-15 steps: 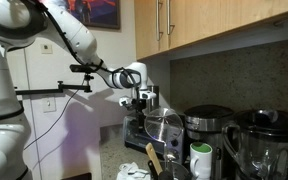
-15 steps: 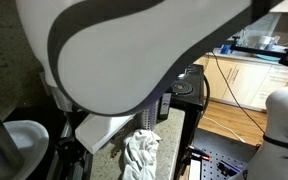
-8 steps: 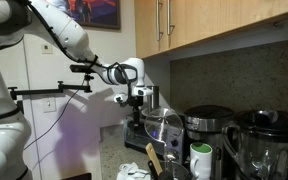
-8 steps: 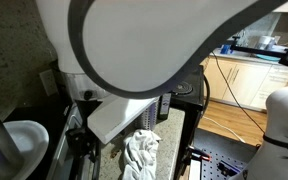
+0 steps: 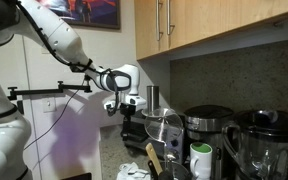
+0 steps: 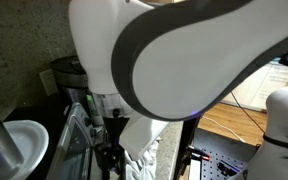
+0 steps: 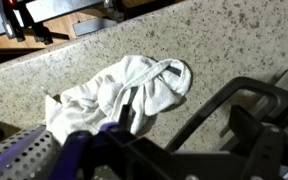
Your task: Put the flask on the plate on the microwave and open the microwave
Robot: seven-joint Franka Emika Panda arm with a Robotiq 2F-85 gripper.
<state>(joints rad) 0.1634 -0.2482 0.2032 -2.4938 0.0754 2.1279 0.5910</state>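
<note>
The flask (image 5: 152,96) is a slim silver cylinder standing upright on the shiny round plate (image 5: 162,124), which rests on top of the low silver microwave (image 5: 141,137). My gripper (image 5: 128,101) hangs low at the front of the microwave, by its door, and holds nothing. In the wrist view its dark fingers (image 7: 189,125) are spread over the speckled counter, with a crumpled white cloth (image 7: 124,88) below. The microwave's door can be made out. In an exterior view the arm (image 6: 184,60) hides a large part of the scene.
A round black-topped cooker (image 5: 209,122), a dark blender jug (image 5: 264,140), a white-and-green mug (image 5: 201,160) and a wooden spoon (image 5: 154,158) crowd the counter beside the microwave. Wooden cabinets (image 5: 204,20) hang overhead. The white cloth (image 5: 134,172) lies on the granite counter in front.
My gripper was in front of the microwave, apart from the flask. It has drawn back sideways and slightly down. The flask still stands alone.
</note>
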